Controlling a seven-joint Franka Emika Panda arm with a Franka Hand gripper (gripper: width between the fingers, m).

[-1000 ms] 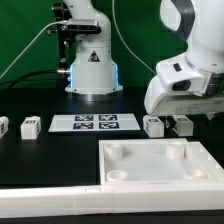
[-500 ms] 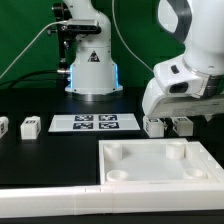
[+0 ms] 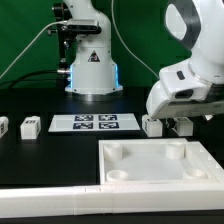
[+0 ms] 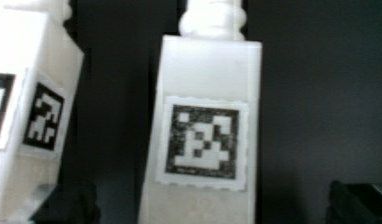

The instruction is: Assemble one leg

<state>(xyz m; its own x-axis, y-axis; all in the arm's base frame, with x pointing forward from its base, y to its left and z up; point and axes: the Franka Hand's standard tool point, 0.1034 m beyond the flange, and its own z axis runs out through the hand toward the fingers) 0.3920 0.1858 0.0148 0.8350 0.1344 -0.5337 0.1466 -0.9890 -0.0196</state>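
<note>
- Plainly, the leg (image 4: 206, 120) fills the middle of the wrist view: a white post with a black-and-white tag on its facing side and a narrower peg at one end.
- The gripper (image 4: 206, 208) hangs over it with its jaws spread wide. The dark fingertips (image 4: 55, 205) show on either side of the leg, clear of it and grasping nothing.
- A neighbouring leg (image 4: 28, 100), also tagged, sits just beside it with a dark gap between them.
- In the exterior view the gripper (image 3: 168, 121) is low over the black table (image 3: 40, 160) at the right.
- Two small tagged posts stand under it, a left post (image 3: 152, 125) and a right post (image 3: 183, 126). The right post is the one centred at the wrist.
- The robot's white hand partly covers their tops.
- Just near of these posts lies the large white panel (image 3: 160, 165) with round corner sockets.
- Left of the posts, the marker board (image 3: 95, 123) lies flat.
- Further left stand a spare leg (image 3: 30, 127) and, at the left edge, a cut-off leg (image 3: 3, 127).
- Far behind the marker board rises the robot base (image 3: 92, 65).
- A long white strip (image 3: 50, 205) runs along the near edge, in front of the panel.
</note>
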